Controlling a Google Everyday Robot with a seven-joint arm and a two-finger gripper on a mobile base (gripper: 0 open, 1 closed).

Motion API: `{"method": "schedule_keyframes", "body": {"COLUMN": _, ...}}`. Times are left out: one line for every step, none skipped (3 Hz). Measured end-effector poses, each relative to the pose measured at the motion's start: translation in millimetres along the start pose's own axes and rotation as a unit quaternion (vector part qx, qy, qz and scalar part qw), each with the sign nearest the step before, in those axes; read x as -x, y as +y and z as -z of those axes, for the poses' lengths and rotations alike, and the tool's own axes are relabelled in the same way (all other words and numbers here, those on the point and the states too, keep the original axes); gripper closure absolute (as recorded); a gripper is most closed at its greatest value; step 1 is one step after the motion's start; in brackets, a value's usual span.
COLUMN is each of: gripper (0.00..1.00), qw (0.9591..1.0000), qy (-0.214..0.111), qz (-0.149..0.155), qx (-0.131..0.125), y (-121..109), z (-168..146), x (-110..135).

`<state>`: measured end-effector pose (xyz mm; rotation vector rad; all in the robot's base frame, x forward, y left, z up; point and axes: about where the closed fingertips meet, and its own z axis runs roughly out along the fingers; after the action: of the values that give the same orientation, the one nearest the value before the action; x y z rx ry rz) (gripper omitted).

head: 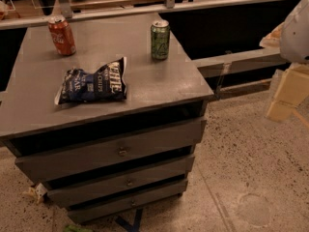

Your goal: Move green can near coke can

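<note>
**Green can [160,39] stands free on the worktop [164,88], pincer [286,98] off to the side**

The green can is upright near the back right corner of the grey worktop. The coke can [62,35] is also upright, at the back left, well apart from it. A dark blue chip bag [94,81] lies flat in front, between the two cans but closer to the front edge.

As I judge it, the step in hand is the approach and the grasp; nothing is held yet. To do it well, the pincer should come to the green can from the right or from above and close on the middle of its body, so that the can does not tip. A tall thin can falls easily if it is touched high on one side. For the carry, the path along the back of the worktop looks free, behind the chip bag. The can should be set down just beside the red one, without pushing it.

The arm shows only at the right edge of the view, as a white part above and pale cream blocks below. The pincer hangs there beyond the cabinet, higher than the worktop and well apart from the green can. If it is spread or pressed together, I cannot tell.
</note>
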<state>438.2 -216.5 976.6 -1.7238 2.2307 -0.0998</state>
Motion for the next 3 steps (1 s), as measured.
{"method": "schedule_keyframes", "body": {"gripper": 0.00, "qw": 1.0000, "qy": 0.000, "qz": 0.000, "qx": 0.000, "y": 0, "z": 0, "x": 0}}
{"method": "schedule_keyframes", "body": {"gripper": 0.00, "qw": 0.9981, "qy": -0.041, "qz": -0.045, "qx": -0.010, "y": -6, "z": -5, "x": -1}}
{"method": "schedule_keyframes", "body": {"gripper": 0.00, "qw": 0.9804, "qy": -0.115, "qz": -0.159, "qx": -0.020, "y": 7, "z": -17, "x": -14}}
